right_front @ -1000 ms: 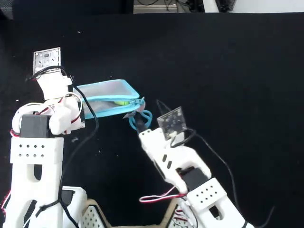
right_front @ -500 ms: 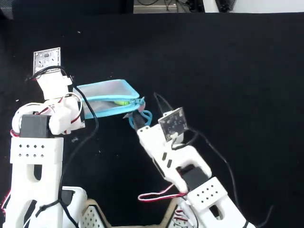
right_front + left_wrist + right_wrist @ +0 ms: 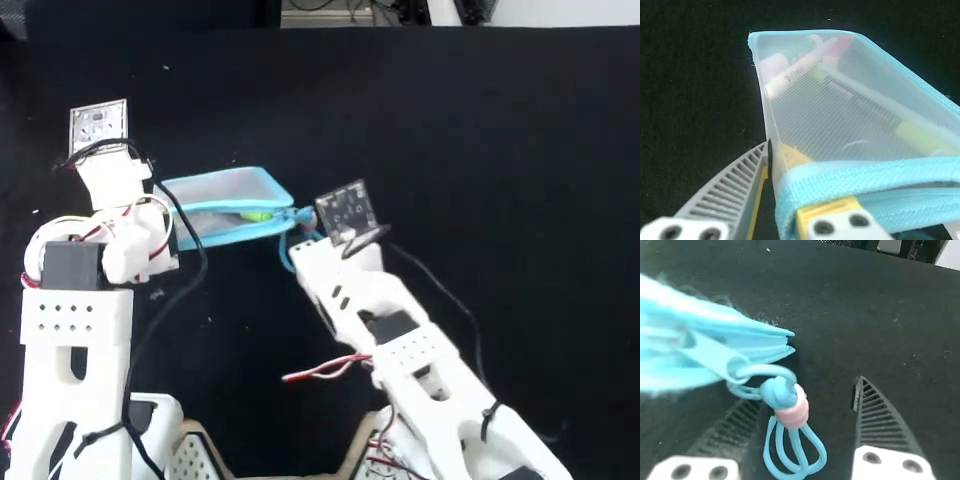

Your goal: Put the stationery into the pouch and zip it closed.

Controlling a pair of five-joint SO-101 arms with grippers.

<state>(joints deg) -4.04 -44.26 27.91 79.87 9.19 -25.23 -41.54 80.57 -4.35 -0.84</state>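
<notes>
The left arm stands upright at the left of the black table (image 3: 450, 120), and its left gripper (image 3: 777, 170) is clamped on the left end of the pouch (image 3: 840, 110). The right arm stretches from the near right toward the pouch's right end. The right gripper (image 3: 800, 405) is spread wide, one finger on each side of the blue zip cord (image 3: 780, 390) and its pink bead (image 3: 792, 412), holding nothing.

The blue mesh pouch lies left of centre, between the two grippers. Through the mesh show a white pen (image 3: 790, 75) and a yellow-green marker (image 3: 920, 137). The zip slider (image 3: 735, 370) sits near the pouch's right end.
</notes>
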